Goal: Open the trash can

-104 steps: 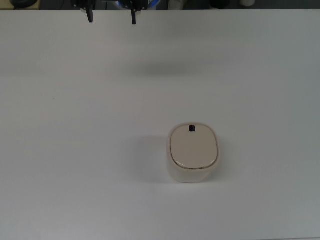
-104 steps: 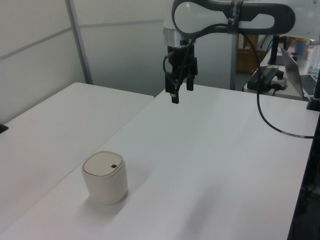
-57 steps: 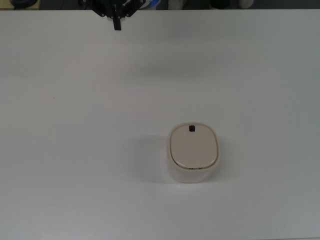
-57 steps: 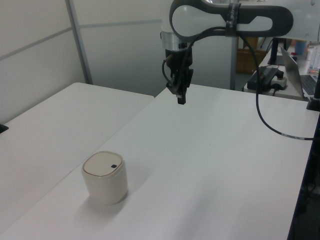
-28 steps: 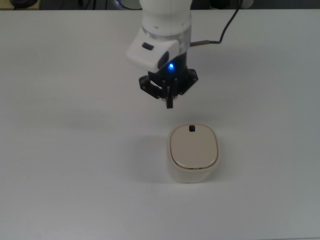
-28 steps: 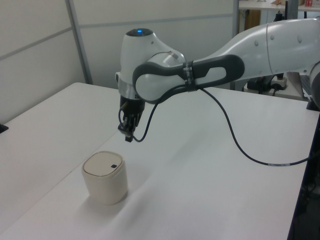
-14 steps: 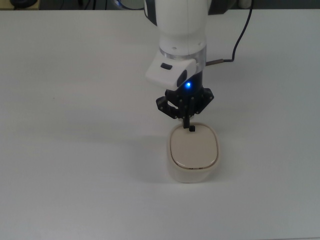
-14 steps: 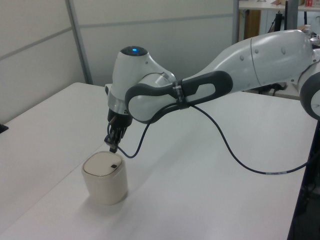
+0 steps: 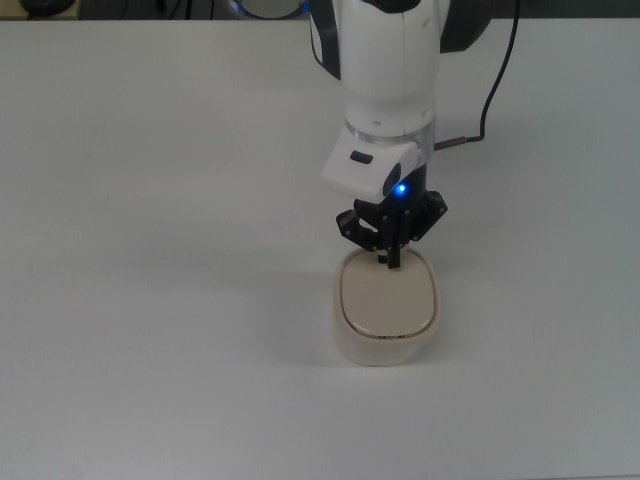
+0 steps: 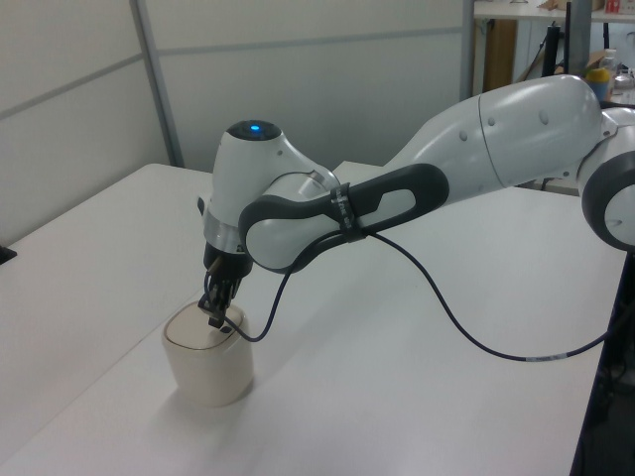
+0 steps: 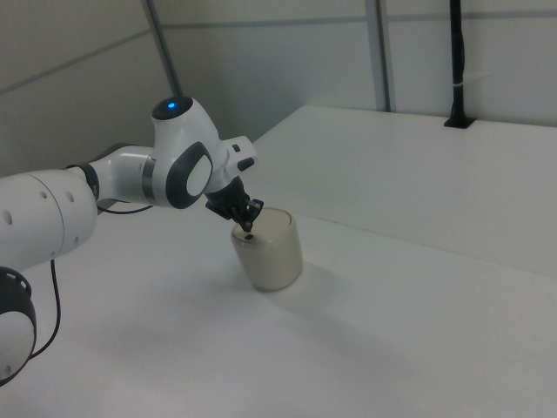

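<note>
The bin point(image 9: 386, 320) sits a little right of and below the centre of the top view, on a bare white table point(image 9: 150, 300), its beige lid point(image 9: 388, 298) down. The gripper point(image 9: 391, 262) points down at the lid's upper edge, fingers pinched together into a single tip, holding nothing, right by the push button; the button itself still shows just beside the tip. The risk, as I judge it, is an off-centre press: the tip could slide off the button, or the light bin could skid or tip. A cable point(image 10: 476, 342) hangs from the arm, well clear; nothing blocks the lid.
</note>
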Controlling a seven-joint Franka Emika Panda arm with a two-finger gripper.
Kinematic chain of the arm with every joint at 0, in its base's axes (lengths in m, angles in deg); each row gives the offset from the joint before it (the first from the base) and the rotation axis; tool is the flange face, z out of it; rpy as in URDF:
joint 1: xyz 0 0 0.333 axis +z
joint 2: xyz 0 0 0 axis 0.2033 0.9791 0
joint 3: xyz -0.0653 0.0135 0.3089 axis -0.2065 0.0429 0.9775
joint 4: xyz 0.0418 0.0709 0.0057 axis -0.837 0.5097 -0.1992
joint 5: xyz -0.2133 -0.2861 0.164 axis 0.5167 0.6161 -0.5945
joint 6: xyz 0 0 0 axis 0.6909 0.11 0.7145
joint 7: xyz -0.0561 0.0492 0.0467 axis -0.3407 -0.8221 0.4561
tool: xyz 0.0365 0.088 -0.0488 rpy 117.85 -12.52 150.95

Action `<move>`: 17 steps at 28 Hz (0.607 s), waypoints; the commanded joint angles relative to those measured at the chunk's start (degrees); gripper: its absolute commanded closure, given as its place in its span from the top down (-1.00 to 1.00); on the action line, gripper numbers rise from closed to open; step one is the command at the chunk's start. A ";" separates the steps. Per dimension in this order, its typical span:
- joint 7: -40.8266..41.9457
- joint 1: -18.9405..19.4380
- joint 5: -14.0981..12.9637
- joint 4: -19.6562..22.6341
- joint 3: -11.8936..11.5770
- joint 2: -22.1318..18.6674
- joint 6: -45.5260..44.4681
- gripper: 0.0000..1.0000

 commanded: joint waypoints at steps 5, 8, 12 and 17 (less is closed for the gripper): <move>-2.44 0.48 0.89 -0.33 -0.21 2.68 1.95 -1.00; -2.44 0.83 1.59 -0.33 -0.21 3.74 1.95 -1.00; -2.53 0.92 1.41 -0.33 -0.21 3.74 1.86 -1.00; -2.61 0.83 0.71 -0.42 -0.30 2.60 1.60 -1.00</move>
